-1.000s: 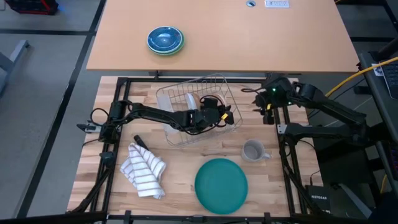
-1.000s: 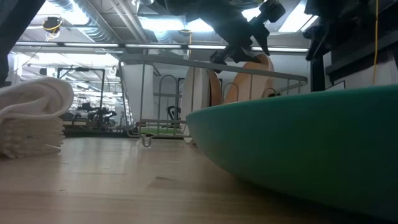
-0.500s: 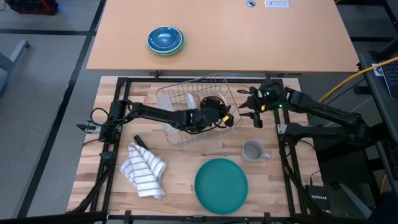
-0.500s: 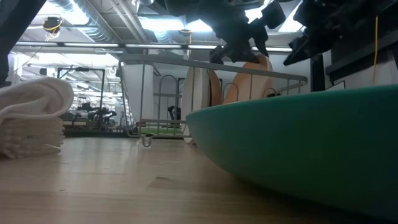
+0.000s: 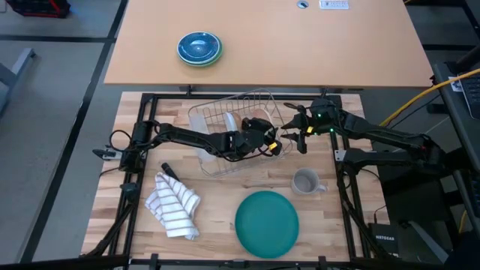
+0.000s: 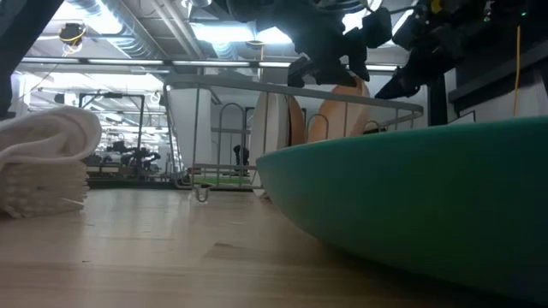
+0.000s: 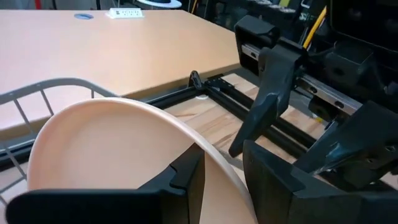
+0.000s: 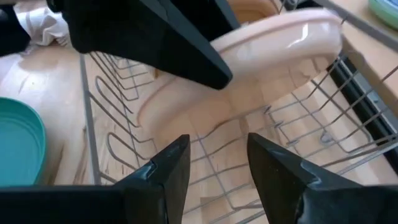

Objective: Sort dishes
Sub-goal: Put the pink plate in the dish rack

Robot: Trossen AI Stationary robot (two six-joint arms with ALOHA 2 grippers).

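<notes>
1. My left hand [image 5: 274,142] sits at the centre of the high view, over the right end of the wire rack [image 5: 225,120]. Its fingers are part open around the rim of the tan plate [image 7: 118,146], which stands on edge in the rack.
2. My right hand [image 5: 295,135] is just right of the rack's end, close to the left hand, fingers apart and holding nothing. Its wrist view looks past both fingers into the rack's wires and onto the tan plate's glossy rim.
3. The small white plate [image 6: 276,137] also stands upright in the rack, just left of the tan one in the low view.
4. The dark green plate [image 5: 267,223] lies flat at the lower centre of the high view, round and matte, well apart from the rack.
5. A small grey mug [image 5: 305,181] stands between the green plate and my right arm, handle to the right.
6. A white cloth [image 5: 175,204] with dark stripes lies crumpled at the lower left.
7. All this rests on a light butcher-block table [image 5: 217,210] in a black frame. Beyond it, in the upper half, is a smooth tan table [image 5: 315,52] carrying blue bowls [image 5: 199,48] stacked on green.
8. In the low view the room behind shows ceiling lights and ducting. I can read no writing with certainty.
</notes>
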